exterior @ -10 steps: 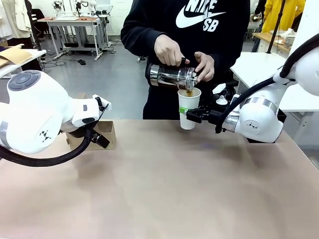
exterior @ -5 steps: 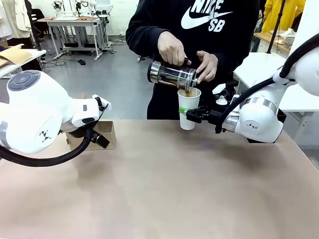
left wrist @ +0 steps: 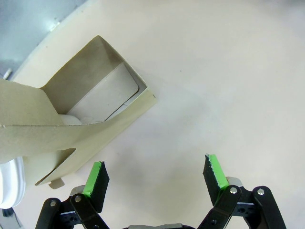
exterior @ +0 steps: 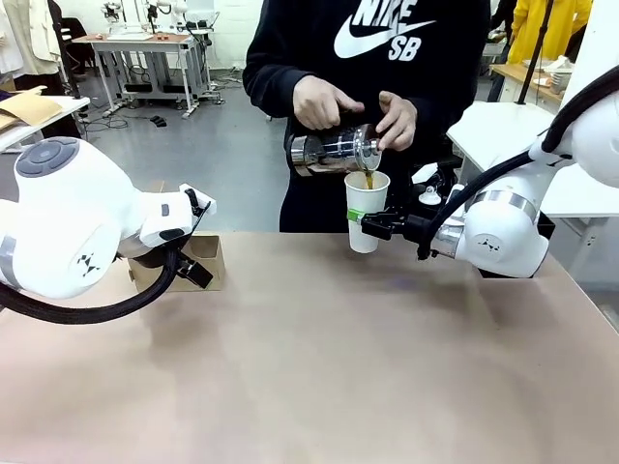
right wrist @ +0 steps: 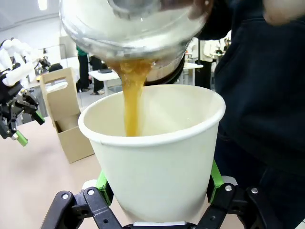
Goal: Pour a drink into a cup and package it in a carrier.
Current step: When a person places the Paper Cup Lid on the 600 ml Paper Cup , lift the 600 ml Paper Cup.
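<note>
Person's hands (exterior: 319, 101) sit differently on the pitcher (exterior: 334, 152) than a second ago; drink (right wrist: 132, 102) streams into the cup (exterior: 366, 211) clamped by the right gripper (right wrist: 157, 186), which should stay level; left gripper (left wrist: 155, 174) gapes beside the carrier (left wrist: 71, 124)

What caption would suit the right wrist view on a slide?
Pitcher pours brown drink into the white cup clamped in the right gripper, cardboard carrier standing behind.
</note>
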You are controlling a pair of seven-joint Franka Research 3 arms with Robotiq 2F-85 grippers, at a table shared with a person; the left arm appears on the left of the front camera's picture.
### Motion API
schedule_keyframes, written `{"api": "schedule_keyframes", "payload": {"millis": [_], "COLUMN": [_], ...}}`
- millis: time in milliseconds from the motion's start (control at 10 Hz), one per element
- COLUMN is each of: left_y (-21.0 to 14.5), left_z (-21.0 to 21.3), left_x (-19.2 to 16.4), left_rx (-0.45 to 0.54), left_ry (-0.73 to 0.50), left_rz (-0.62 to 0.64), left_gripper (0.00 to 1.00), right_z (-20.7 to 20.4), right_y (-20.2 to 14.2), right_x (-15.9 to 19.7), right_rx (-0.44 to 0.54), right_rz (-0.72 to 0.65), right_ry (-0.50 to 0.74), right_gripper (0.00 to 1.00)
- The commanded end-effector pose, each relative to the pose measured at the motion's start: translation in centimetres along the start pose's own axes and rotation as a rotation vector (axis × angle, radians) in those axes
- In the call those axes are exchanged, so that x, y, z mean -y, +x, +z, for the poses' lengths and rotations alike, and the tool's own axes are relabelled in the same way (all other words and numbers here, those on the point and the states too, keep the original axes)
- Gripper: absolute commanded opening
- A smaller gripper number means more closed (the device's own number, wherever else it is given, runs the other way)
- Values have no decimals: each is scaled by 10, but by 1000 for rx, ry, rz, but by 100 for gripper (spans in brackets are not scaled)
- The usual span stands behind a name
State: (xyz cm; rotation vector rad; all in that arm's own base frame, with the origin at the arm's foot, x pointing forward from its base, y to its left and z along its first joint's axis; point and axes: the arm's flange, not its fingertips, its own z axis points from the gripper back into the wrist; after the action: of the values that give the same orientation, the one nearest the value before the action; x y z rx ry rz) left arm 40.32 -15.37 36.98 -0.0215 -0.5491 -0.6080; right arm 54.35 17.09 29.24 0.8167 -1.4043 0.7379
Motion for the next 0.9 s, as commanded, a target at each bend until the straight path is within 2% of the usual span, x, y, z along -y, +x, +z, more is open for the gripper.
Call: {"api": "schedule_keyframes", "payload": {"millis": [0, 800], "left_y": [0, 0], "left_z": [1, 1], "left_x": [-1, -1], "left_rx": [2, 2], "left_ry": [-1, -1], "left_rz": [4, 4], "left_gripper": [100, 100], "right_z": [-1, -1], "right_y": [5, 5], "right_x": [-2, -2], "right_rx": [9, 9], "right_rz": [0, 0], "right_ry": [-1, -1], "right_gripper": [87, 87]}}
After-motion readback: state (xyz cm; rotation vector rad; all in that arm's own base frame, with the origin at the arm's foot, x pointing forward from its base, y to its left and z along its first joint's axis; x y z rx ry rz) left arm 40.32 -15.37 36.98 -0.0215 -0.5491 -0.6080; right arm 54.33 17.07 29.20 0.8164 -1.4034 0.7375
